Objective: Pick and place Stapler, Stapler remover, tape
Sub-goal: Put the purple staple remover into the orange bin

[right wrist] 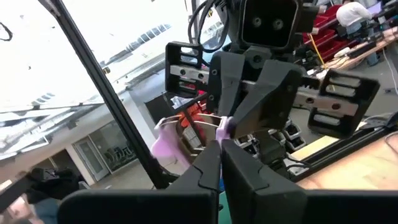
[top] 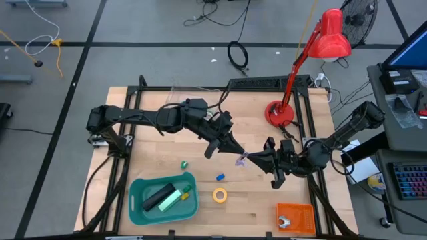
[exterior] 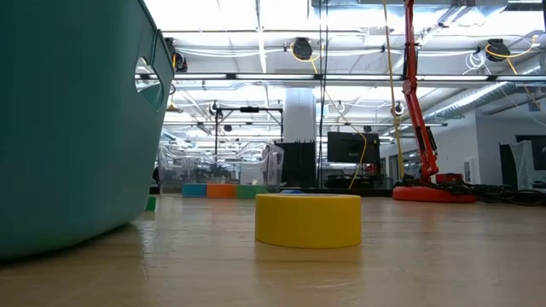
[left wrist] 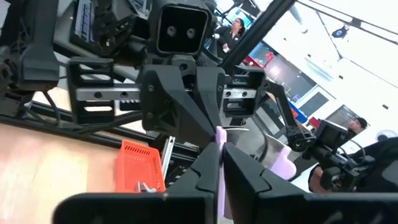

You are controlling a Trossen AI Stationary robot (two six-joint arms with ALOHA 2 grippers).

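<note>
Tape roll (top: 219,195) btwn teal bin (top: 137,207); tray (top: 303,212).

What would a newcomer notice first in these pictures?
The two grippers meet above the middle of the table, the left gripper and the right gripper both shut on one small lilac stapler remover. Behind them stands a red desk lamp, and a teal bin sits near the front edge.

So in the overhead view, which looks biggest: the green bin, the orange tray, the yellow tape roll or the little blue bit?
Largest to smallest, seen from above:
1. Green bin
2. Orange tray
3. Yellow tape roll
4. Blue bit
All lie flat on the table, so nearness hardly skews this.
</note>
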